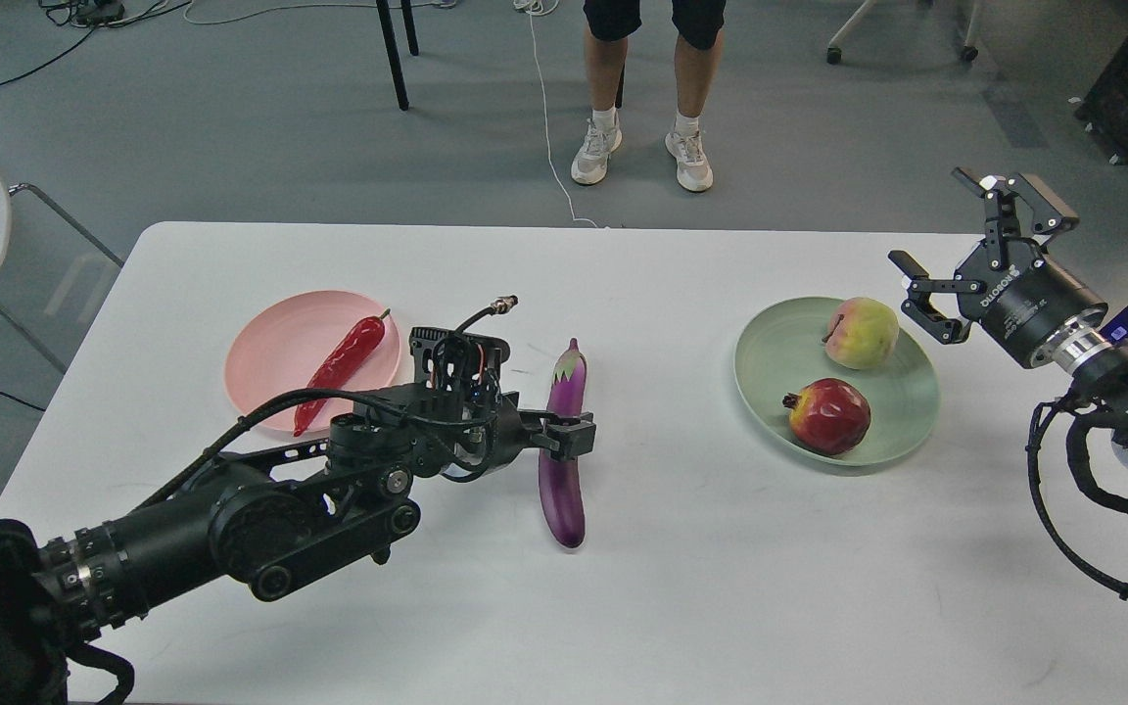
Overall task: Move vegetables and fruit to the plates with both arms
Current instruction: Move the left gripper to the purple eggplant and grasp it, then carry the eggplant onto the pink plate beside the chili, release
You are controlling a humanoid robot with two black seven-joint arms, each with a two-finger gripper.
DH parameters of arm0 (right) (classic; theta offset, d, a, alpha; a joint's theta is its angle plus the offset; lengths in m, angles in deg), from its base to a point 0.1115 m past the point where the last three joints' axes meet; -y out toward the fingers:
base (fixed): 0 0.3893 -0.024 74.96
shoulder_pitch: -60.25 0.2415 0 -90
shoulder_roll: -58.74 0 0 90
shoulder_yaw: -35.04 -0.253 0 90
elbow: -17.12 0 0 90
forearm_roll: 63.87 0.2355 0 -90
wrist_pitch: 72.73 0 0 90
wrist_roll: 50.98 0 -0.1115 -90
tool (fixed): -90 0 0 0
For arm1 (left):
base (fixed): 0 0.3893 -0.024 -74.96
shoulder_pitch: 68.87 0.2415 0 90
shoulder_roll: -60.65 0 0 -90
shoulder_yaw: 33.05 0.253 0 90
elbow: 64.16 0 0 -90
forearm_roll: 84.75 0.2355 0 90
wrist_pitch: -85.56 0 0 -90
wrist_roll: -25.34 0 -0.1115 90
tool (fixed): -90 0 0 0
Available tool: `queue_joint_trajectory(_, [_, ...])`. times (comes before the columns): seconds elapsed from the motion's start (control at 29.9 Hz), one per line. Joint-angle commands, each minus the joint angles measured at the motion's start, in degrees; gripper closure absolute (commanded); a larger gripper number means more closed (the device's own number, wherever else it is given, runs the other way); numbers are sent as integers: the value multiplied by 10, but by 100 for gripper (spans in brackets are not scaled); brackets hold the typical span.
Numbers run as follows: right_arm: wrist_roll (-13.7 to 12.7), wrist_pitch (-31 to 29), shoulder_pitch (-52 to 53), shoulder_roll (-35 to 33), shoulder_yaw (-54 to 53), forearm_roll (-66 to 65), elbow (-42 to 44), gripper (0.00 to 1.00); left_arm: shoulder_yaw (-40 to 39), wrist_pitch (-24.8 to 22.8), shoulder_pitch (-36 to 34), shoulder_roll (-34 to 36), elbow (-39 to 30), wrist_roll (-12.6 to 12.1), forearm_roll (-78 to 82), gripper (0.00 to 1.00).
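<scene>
Reaching in from the near left, the left gripper (569, 437) sits at the middle of the eggplant (564, 450). Its far finger is hidden, so I cannot tell for sure whether its fingers are closed around the eggplant. The eggplant lies on the white table (681, 587), its purple tip toward me and its pale cap away.

Left of the eggplant and a bit farther back is the pink plate (270, 338), with the red chili pepper (341, 367) lying in it.

Right of the eggplant is the green plate (770, 367). The pomegranate (828, 415) sits in its near part and the peach (862, 333) in its far part.

Just right of the green plate, the right gripper (965, 240) hangs in the air with its fingers spread wide, holding nothing.

Far behind the eggplant, past the table, a person's legs (644, 98) stand on the grey floor.
</scene>
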Motion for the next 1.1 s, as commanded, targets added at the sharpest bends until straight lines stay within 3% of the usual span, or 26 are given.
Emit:
queue_joint_trajectory(0.0, [0, 0, 0, 0, 0, 0, 0, 2, 0, 4, 0, -8, 14, 3, 17, 2])
queue_joint_trajectory(0.23, [0, 0, 0, 0, 0, 0, 1, 2, 0, 3, 7, -12, 17, 3, 19, 6])
queue_joint_trajectory(0.33, [0, 0, 0, 0, 0, 0, 1, 2, 1, 2, 7, -13, 18, 4, 20, 16])
queue_joint_trajectory(0.43, [0, 0, -1, 0, -2, 0, 2, 2, 3, 0, 7, -11, 18, 4, 22, 35])
queue_joint_trajectory(0.54, [0, 0, -1, 0, -3, 0, 2, 2, 9, 0, 6, -8, 18, -1, 28, 70])
queue_joint_trajectory(0.57, [0, 0, -3, 0, -4, 0, 2, 2, 9, 0, 6, -7, 18, -2, 30, 77])
queue_joint_trajectory(0.7, [0, 0, -4, 0, -5, 0, 2, 2, 9, -4, 0, -9, 18, -4, 33, 91])
queue_joint_trajectory(0.9, [0, 0, -5, 1, -4, 0, 2, 2, 6, -6, -16, 4, 2, -2, 35, 91])
queue_joint_trajectory(1.07, [0, 1, -5, 5, -5, 0, 2, 2, 7, -38, -78, 75, -29, 15, 33, 90])
